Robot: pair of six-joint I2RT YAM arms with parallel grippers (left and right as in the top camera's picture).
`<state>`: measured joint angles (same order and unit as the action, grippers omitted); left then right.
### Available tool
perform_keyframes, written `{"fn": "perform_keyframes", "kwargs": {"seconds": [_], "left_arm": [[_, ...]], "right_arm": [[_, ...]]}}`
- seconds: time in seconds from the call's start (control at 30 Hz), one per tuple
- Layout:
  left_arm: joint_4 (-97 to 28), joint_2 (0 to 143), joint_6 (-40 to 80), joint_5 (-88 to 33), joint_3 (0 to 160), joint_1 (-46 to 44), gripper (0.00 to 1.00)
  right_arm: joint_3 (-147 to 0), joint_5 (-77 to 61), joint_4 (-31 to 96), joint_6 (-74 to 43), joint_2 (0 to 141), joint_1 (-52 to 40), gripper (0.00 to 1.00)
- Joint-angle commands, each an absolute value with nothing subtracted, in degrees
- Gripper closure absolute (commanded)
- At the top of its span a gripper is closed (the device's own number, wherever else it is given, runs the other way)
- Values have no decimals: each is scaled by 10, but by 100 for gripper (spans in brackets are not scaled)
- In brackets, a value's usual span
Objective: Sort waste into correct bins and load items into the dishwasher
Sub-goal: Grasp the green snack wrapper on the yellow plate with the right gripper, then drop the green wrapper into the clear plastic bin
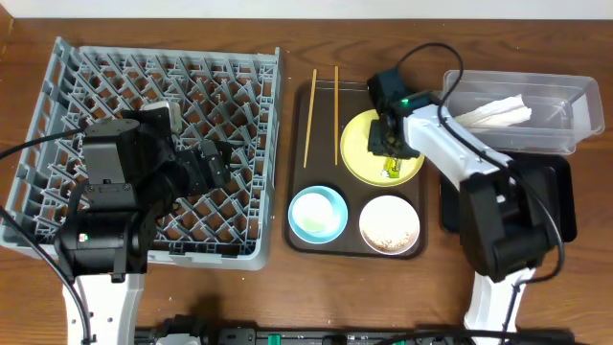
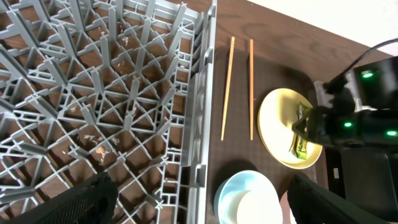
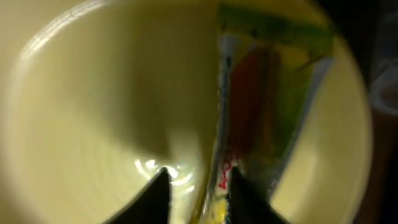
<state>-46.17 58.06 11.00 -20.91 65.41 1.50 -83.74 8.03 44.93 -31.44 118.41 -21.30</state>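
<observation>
- The right claw is narrowed onto the snack wrapper, which is gripped between its fingertips.
- The wrapper is located on the yellow plate, near the plate's 5 o'clock edge in the overhead view.
- The plate is seated at the 1 o'clock corner of the brown tray.
- The left claw is spread wide above the dish rack, at 9 o'clock from the tray on the worktop.
- The napkin is contained in the clear tub, at 3 o'clock from the plate.
</observation>
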Motion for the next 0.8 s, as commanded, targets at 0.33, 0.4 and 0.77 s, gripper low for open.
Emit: {"fn": "perform_keyframes", "kwargs": {"seconds": [0.33,0.4,0.77], "left_arm": [[-463,580,117,-216,663,17,8],[-463,580,117,-216,663,17,8],[-462,580,117,-216,663,17,8]], "right_arm": [[-844,71,455,-305,1068,-185,99],[-844,75,451,-303,1030,-173,99],[-844,102,433,-455,1009,-13,99]]}}
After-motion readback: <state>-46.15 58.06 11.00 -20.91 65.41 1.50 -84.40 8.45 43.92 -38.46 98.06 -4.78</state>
